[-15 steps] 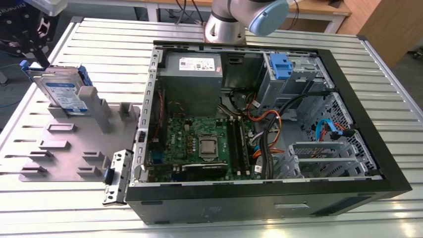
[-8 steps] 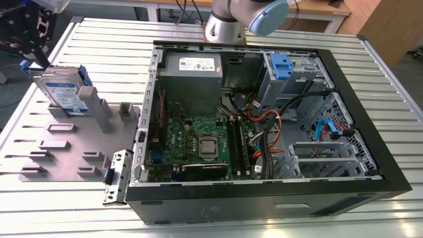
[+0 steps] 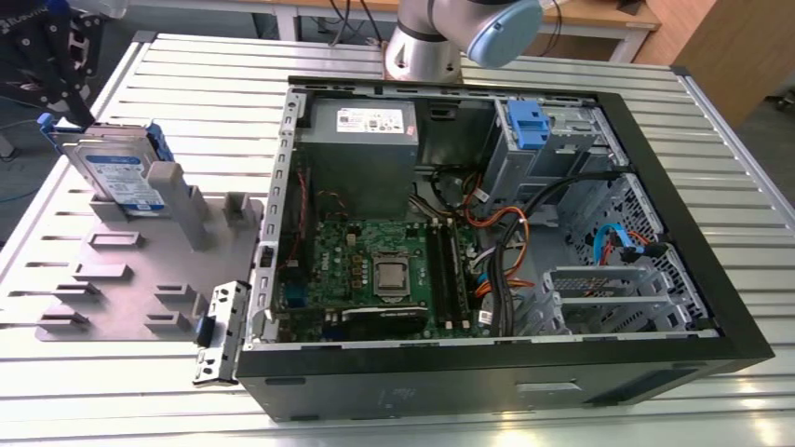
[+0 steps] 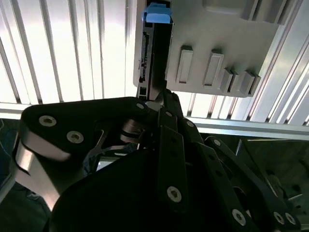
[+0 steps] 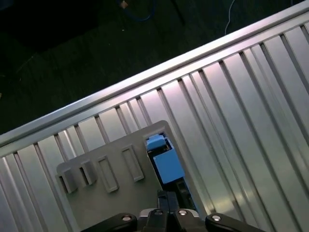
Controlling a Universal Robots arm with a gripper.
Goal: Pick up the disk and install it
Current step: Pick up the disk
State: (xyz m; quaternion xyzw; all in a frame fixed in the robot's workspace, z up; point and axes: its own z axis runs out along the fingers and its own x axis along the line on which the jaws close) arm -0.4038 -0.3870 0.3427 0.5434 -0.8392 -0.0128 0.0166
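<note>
At the exterior view's left, the claw [image 3: 69,98] hangs over the tabletop's [image 3: 186,65] far corner. The disk [image 3: 118,172] lies just off it at about 5 o'clock, standing on edge in the grey fixture plate [image 3: 112,279] with its label facing out.

In both wrist views the disk appears edge-on. Its long axis runs straight out from the claw, its near end sits right at the claw's tip, and its blue rail [image 4: 157,14] is at the far end. I cannot tell whether the claw is spread or pinching the disk.

At 3 o'clock of the fixture lies the open computer case [image 3: 746,326]. Its power-supply box [image 3: 360,140] is at 11 o'clock and its drive cage [image 3: 572,130], with the blue latch [image 3: 528,126], at 1 o'clock. The cage is well apart from the disk, so installing is not yet done.
</note>
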